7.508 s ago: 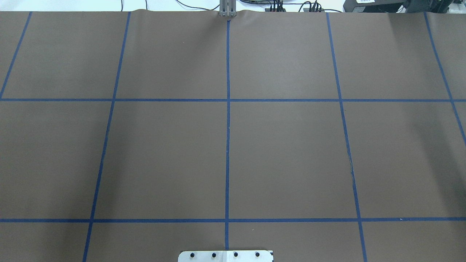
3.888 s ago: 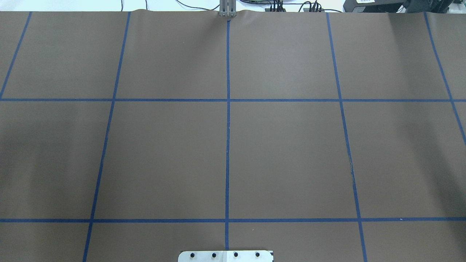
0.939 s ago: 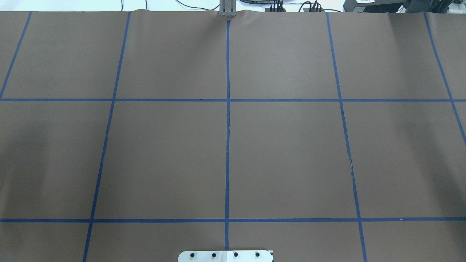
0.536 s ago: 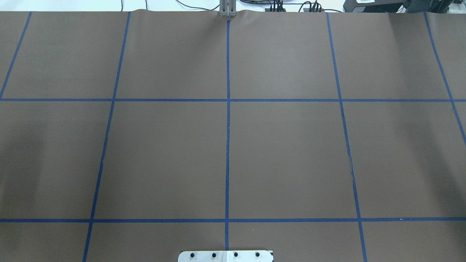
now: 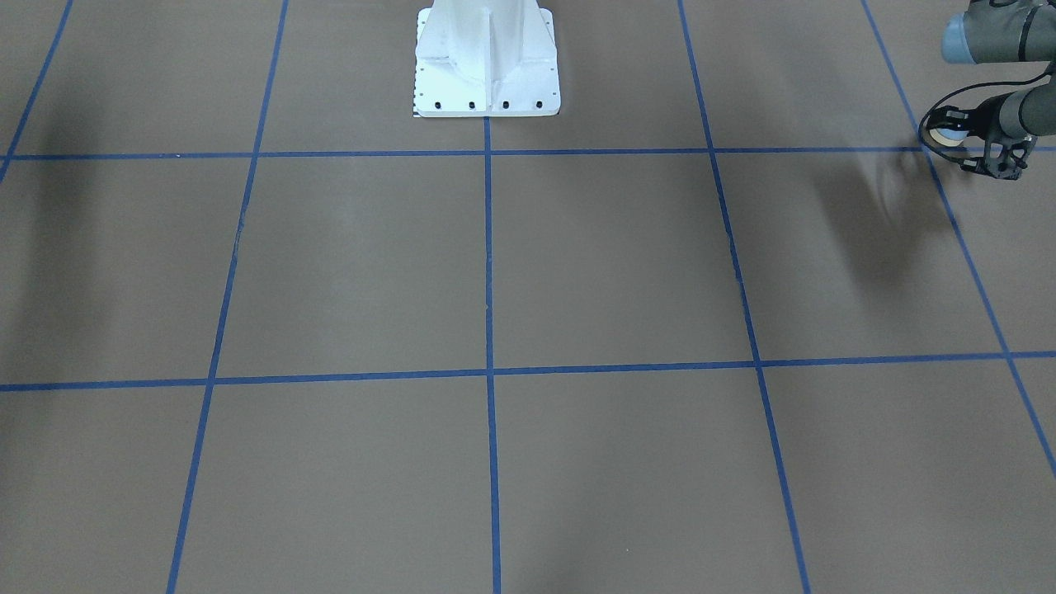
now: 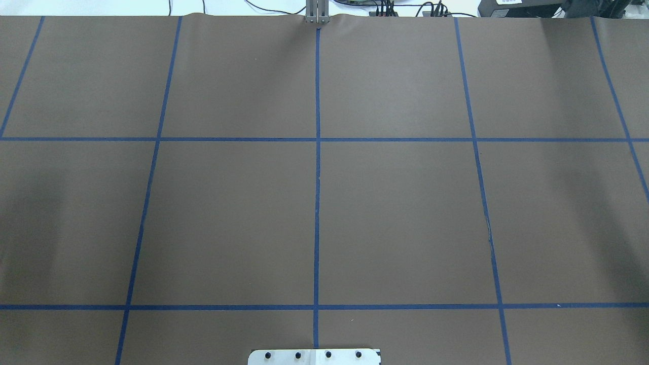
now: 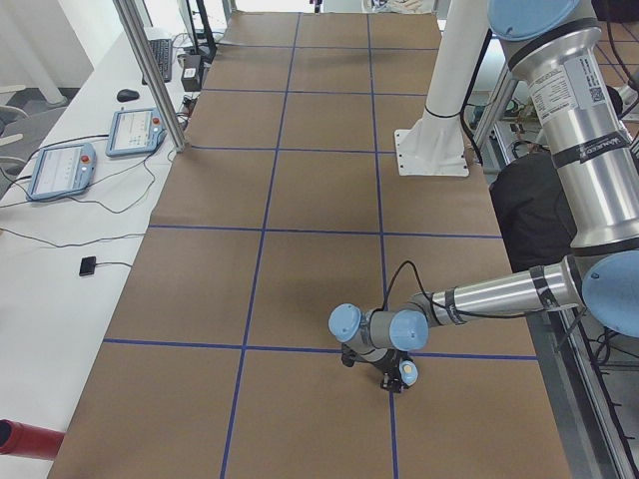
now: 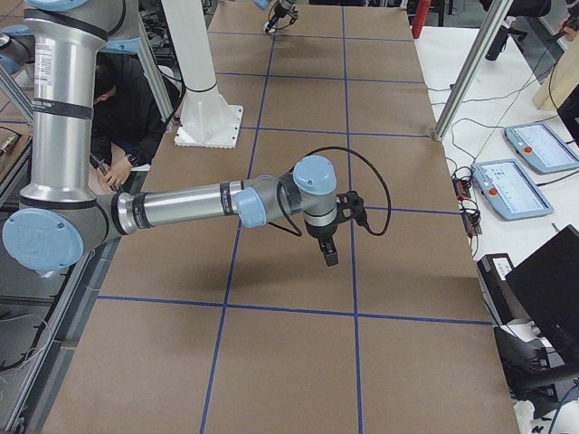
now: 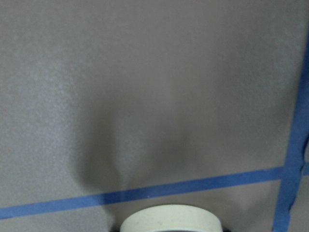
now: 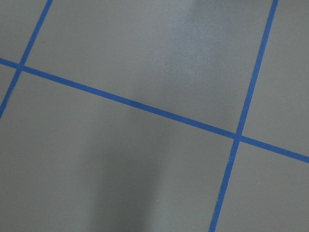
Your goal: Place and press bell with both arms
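While left fingers (image 5: 1000, 162) are closing on the bell (image 5: 949, 132) — likely light, rigid, slick-domed — its base ring (image 9: 169, 220) is offering purchase. Right fingers (image 8: 327, 251): open.

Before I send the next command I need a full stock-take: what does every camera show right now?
table: one, brown cover with a blue tape grid, fills most views.
pedestal: one, white, bolted mid-table on the robot's side.
bell: one, light-blue dome and cream base, in the left pincer at the table's left end.
teach pendants: two, grey with blue screens, on the white side bench.
mouse: one, black, on that bench.
red cylinder: one, lying at the bench's end.
person: one, dark clothes, crouched beside the table behind the right arm.
left arm: silver, blue caps, reaching low.
left pincer: black, closing on the bell.
right arm: silver, stretched over the table.
right pincer: black, points down; it is open.
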Controlling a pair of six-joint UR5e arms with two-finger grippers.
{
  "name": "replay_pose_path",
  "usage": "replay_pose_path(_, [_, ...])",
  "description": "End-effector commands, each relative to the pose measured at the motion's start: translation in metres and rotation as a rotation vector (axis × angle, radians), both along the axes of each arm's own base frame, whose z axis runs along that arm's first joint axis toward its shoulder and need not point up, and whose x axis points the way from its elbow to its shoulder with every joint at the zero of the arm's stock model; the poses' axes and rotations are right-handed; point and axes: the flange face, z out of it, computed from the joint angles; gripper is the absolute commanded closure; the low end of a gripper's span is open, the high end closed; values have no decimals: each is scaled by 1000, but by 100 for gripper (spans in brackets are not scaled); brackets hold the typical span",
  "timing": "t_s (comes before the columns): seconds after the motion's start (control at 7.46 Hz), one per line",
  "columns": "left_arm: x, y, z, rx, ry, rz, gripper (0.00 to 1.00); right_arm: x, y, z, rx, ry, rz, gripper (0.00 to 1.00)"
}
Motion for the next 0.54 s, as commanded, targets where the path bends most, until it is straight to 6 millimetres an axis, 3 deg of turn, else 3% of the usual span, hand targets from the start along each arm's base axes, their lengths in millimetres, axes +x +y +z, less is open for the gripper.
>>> replay_pose_path(0.0, [-6, 8, -44, 45, 28, -12, 92, 0, 0, 0, 1, 1, 0, 0])
replay_pose_path(0.4, [16, -25, -124, 117, 65, -101, 100, 0, 0, -1, 3, -1, 0, 0])
